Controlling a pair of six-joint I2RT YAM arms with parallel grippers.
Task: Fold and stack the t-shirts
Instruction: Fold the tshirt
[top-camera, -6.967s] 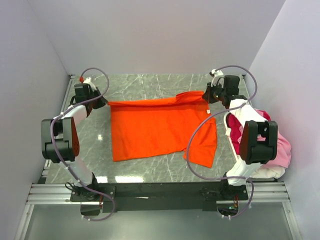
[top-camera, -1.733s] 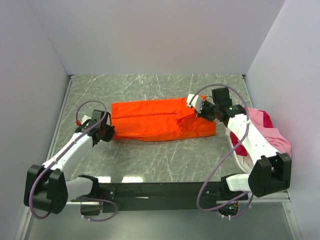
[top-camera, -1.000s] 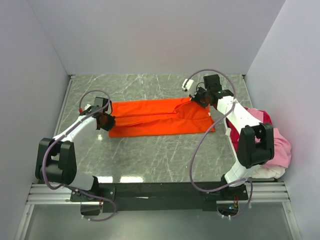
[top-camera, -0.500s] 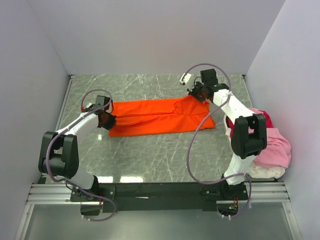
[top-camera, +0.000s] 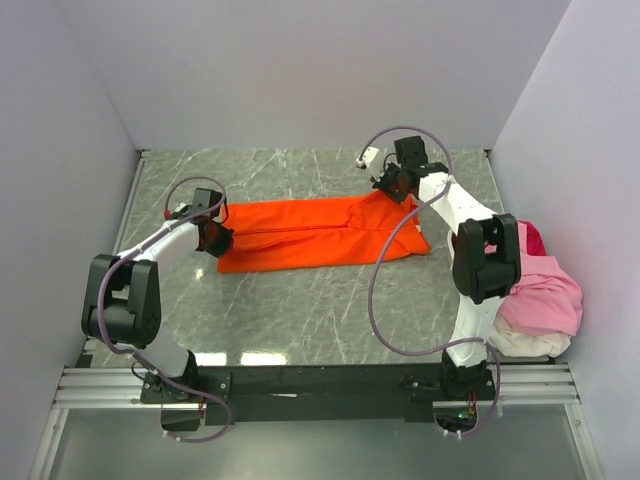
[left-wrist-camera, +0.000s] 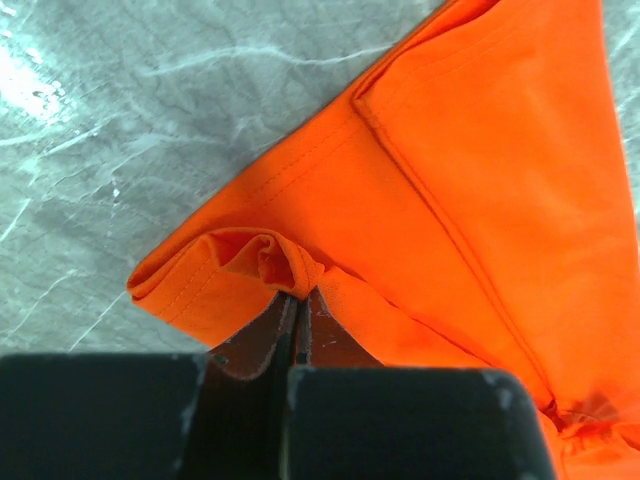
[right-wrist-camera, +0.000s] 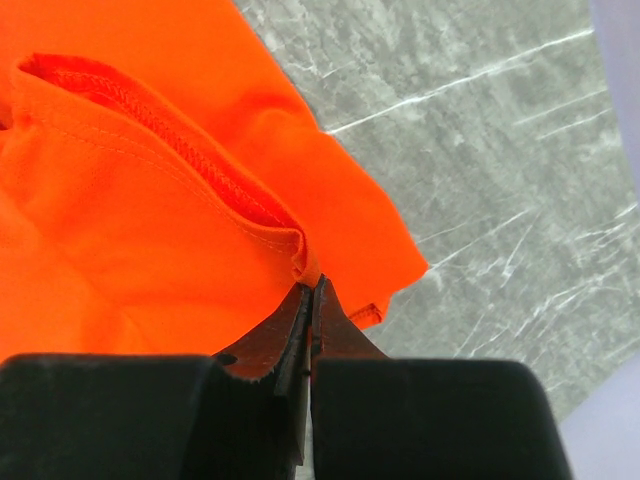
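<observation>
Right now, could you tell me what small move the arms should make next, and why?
The left gripper and right gripper are both shut on opposite ends of the orange t-shirt, a folded strip rumpled near its right end, so I would probably ease them slightly apart to pull it flat.

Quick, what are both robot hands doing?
Left gripper: shut on the orange shirt.
Right gripper: shut on the orange shirt too.
</observation>
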